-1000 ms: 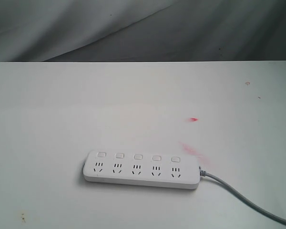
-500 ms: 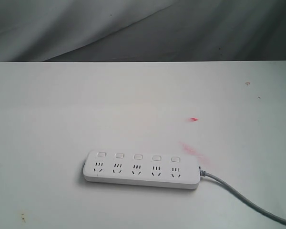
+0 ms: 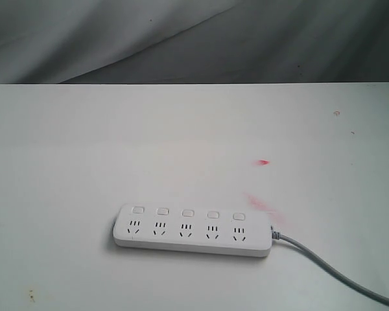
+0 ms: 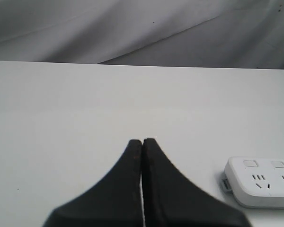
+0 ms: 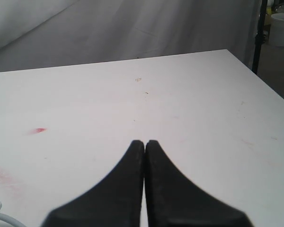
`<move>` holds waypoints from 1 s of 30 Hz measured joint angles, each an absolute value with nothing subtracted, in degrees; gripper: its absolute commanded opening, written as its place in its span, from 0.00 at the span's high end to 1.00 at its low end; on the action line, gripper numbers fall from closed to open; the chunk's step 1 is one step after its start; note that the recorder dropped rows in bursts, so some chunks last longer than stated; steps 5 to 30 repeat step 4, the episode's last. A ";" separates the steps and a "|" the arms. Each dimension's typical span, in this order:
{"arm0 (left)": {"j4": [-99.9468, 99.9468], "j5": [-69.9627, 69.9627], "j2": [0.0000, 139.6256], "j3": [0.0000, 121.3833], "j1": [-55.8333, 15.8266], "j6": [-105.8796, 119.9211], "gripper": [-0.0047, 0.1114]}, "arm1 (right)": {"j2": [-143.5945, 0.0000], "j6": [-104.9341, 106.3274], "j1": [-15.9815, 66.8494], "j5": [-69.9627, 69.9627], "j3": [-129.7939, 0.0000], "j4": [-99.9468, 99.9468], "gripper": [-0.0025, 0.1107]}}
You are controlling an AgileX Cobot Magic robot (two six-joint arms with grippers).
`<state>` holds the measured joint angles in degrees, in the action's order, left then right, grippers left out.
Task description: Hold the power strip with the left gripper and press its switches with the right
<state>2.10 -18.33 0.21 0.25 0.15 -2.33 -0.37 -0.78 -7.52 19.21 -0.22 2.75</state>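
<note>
From the exterior view, the power strip [image 3: 193, 231], a white bar with five switches [image 3: 188, 212] and a grey cable [image 3: 330, 269], lies flat near the front edge of the tabletop [image 3: 84, 149]; it looks light, stiff and slippery, best pinched across its long edges. The left wrist view has the left gripper [image 4: 142, 142] with fingers together, empty, apart from the strip. The right wrist view shows the right gripper [image 5: 145, 143] likewise.

A flat white tabletop [image 3: 84, 149] is filling the exterior view, with a creased grey cloth backdrop [image 3: 181, 39] hanging at twelve o'clock. A small red mark [image 3: 264, 162] is lying at three o'clock from centre, and a faint pink smear [image 3: 259, 203] at four.
</note>
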 measured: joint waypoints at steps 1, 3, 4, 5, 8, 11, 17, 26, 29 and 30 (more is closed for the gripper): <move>2.10 -18.33 0.21 0.25 0.15 -2.33 0.96 | -0.37 -0.78 -7.52 19.21 -0.22 2.75 0.98; 2.10 -18.33 0.21 0.25 0.15 -2.33 0.96 | -0.37 -0.78 -7.52 19.21 -0.22 2.75 0.98; 2.10 -18.33 0.21 0.25 0.15 -2.33 0.96 | -0.37 -0.78 -7.52 19.21 -0.22 2.75 0.98; 2.10 -18.33 0.21 0.25 0.15 -2.33 0.96 | -0.37 -0.78 -7.52 19.21 -0.22 2.75 0.98; 2.10 -18.33 0.21 0.25 0.15 -2.33 0.96 | -0.37 -0.78 -7.52 19.21 -0.22 2.75 0.98; 2.10 -18.33 0.21 0.25 0.15 -2.33 0.96 | -0.37 -0.78 -7.52 19.21 -0.22 2.75 0.98; 2.10 -18.33 0.21 0.25 0.15 -2.33 0.96 | -0.37 -0.78 -7.52 19.21 -0.22 2.75 0.98; 2.10 -18.33 0.21 0.25 0.15 -2.33 0.96 | -0.37 -0.78 -7.52 19.21 -0.22 2.75 0.98; 2.10 -18.33 0.21 0.25 0.15 -2.33 0.96 | -0.37 -0.78 -7.52 19.21 -0.22 2.75 0.98; 2.10 -18.33 0.21 0.25 0.15 -2.33 0.96 | -0.37 -0.78 -7.52 19.21 -0.22 2.75 0.98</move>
